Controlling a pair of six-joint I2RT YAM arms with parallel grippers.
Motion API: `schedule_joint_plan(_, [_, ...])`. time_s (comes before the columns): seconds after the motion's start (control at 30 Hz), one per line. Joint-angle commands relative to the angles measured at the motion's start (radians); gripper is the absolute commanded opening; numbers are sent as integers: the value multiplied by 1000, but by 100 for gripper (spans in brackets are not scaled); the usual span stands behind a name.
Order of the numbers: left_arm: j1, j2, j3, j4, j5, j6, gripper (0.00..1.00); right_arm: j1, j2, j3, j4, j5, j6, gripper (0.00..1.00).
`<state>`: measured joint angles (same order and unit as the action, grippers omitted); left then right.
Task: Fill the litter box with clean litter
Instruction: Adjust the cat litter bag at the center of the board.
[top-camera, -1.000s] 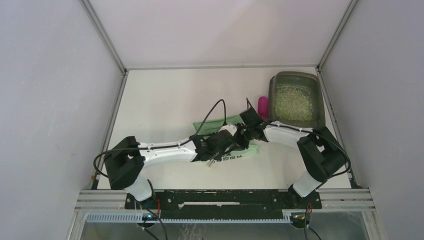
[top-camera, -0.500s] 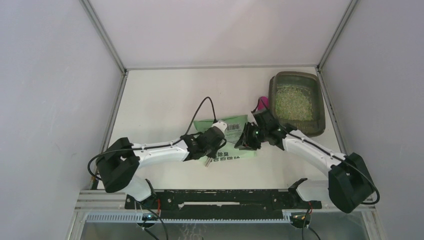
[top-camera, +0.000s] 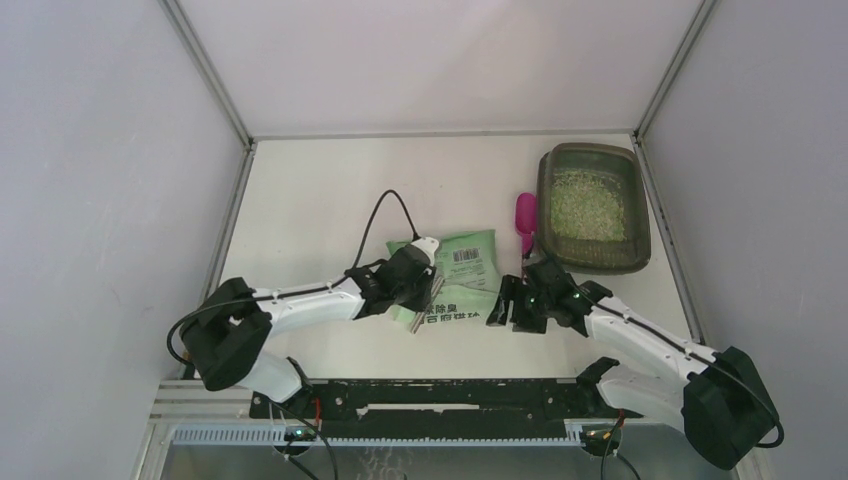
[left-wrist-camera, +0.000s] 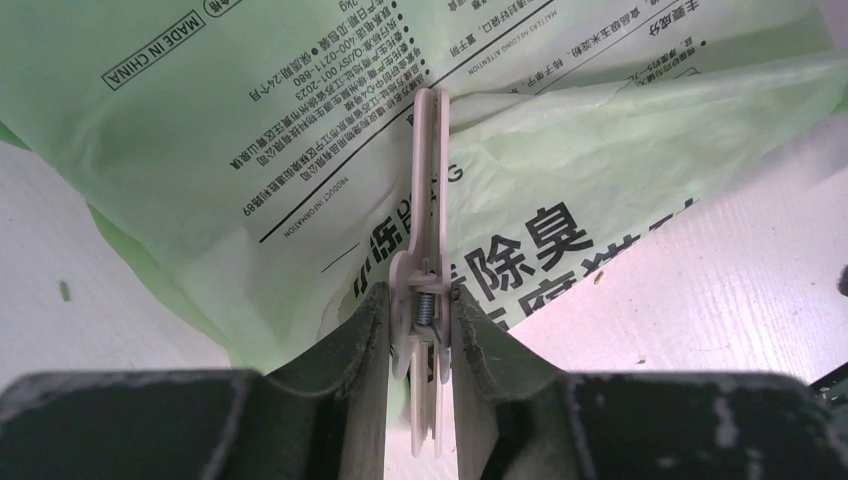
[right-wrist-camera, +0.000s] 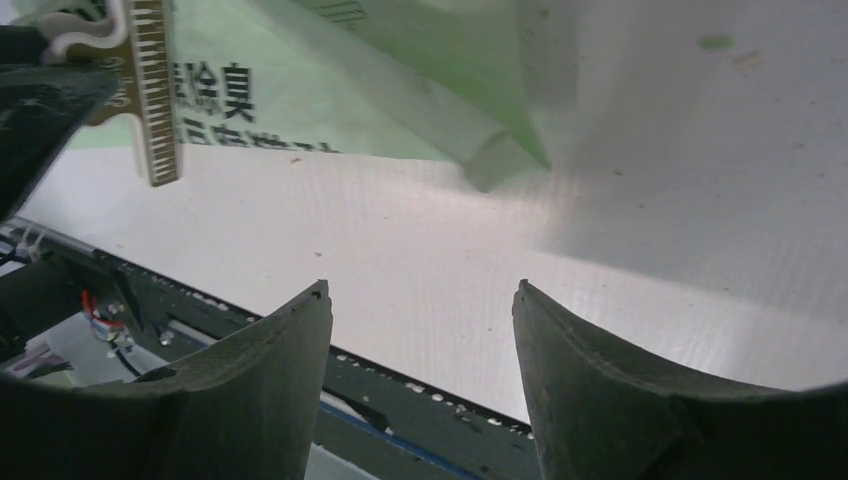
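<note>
Two arms are stretched low over the table (top-camera: 320, 190). On the left, the left gripper (left-wrist-camera: 420, 325) is pressed together on a beige spring clip (left-wrist-camera: 428, 200), pinched at its spring end. The clip's long arms are laid across the green bag (left-wrist-camera: 250, 120); whether they bite the bag cannot be told. The clip is judged to be held so that the bag can be closed or the clip put aside. The bag is spread flat mid-table, barcode up.

Just right of the bag, the right gripper (right-wrist-camera: 420, 300) is spread wide with nothing between its fingers, over bare table near the front edge; it is still moving and opening. Further right a magenta scoop (top-camera: 525, 215) is laid just beside the litter box (top-camera: 590, 266), which is set in the far right corner. The clean litter (top-camera: 588, 205) is seen inside it, covering most of the floor, so filling is judged largely done.

Against half a second ago, the right gripper has been drawn back from the bag's right edge toward the front; the left gripper has been shifted slightly left; more of the bag is now uncovered; the box is unmoved.
</note>
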<state>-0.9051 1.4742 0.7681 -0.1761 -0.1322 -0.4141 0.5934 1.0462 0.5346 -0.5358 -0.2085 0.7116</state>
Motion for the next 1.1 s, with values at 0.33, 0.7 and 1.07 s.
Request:
schedule_joint_plan(0.33, [55,-7,-107,52,72,-11,0,-73,-19,-259,409,98,176,73])
schedule_joint_plan(0.7, [102,-18,-153,87,124,-3,0,-87,27,-310,523,158,271,70])
schedule_joint_plan(1.07, [122,-21,-191,136,223,1,0,-24,38,-476,837,310,503,67])
